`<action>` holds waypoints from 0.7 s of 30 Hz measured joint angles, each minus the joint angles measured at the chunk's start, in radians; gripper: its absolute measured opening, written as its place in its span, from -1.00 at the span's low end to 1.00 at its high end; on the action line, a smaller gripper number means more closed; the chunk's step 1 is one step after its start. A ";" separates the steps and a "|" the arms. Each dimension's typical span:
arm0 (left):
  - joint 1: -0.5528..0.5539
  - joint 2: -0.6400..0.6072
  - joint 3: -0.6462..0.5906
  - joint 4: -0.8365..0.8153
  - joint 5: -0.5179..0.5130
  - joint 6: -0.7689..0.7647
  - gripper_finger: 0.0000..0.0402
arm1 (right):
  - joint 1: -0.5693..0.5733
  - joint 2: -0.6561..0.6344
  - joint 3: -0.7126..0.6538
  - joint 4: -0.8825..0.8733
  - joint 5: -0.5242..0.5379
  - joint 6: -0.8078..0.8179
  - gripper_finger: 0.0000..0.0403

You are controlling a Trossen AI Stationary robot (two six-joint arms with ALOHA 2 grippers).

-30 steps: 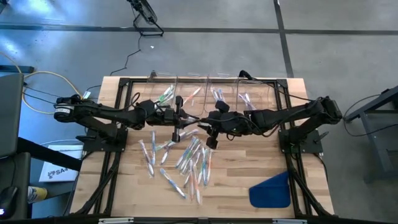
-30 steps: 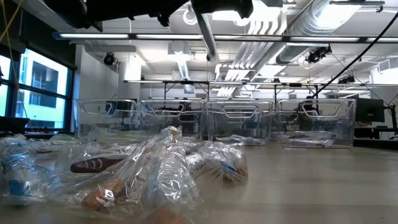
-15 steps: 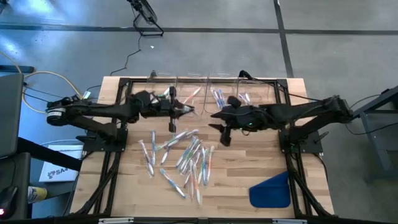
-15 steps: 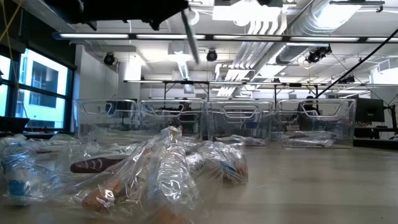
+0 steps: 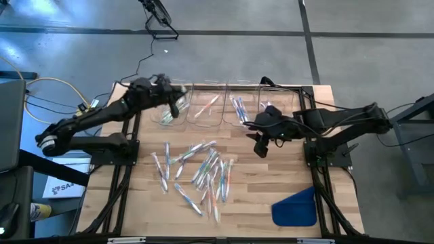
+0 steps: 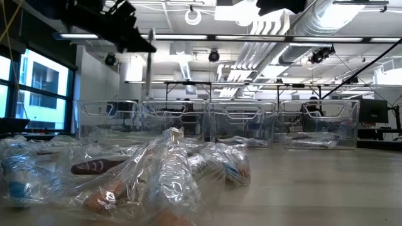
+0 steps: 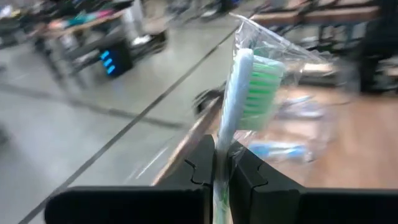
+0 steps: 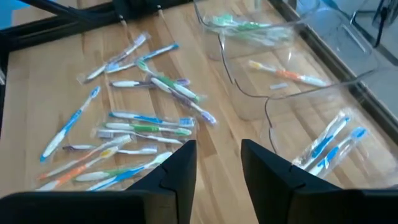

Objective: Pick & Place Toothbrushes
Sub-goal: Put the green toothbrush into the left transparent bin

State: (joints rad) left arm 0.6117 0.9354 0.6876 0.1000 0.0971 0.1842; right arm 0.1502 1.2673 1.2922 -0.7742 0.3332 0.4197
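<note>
Lighting was bright and even from ceiling strip lights [image 6: 188,37]. The left wrist view background was motion-blurred; near wrappers [image 6: 157,169] appeared defocused.

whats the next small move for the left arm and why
Probably open the left gripper to drop its green toothbrush. It is pinched shut on the wrapped brush, and from above it sits over the leftmost clear bin, which seems to hold green ones. The right gripper is empty.

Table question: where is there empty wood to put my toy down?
Bare wood lies between the toothbrush pile and the blue cloth, and left of the pile toward the table edge. The middle is crowded with toothbrushes, and clear bins line the far edge.
</note>
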 joint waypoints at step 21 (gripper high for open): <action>0.200 -0.011 0.000 -0.381 -0.065 -0.034 -0.81 | -0.003 0.126 0.000 -0.001 0.007 -0.005 -0.47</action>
State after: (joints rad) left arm 0.8116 0.9245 0.6876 -0.2810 0.0323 0.1505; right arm 0.1474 1.3933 1.2919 -0.7753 0.3404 0.4149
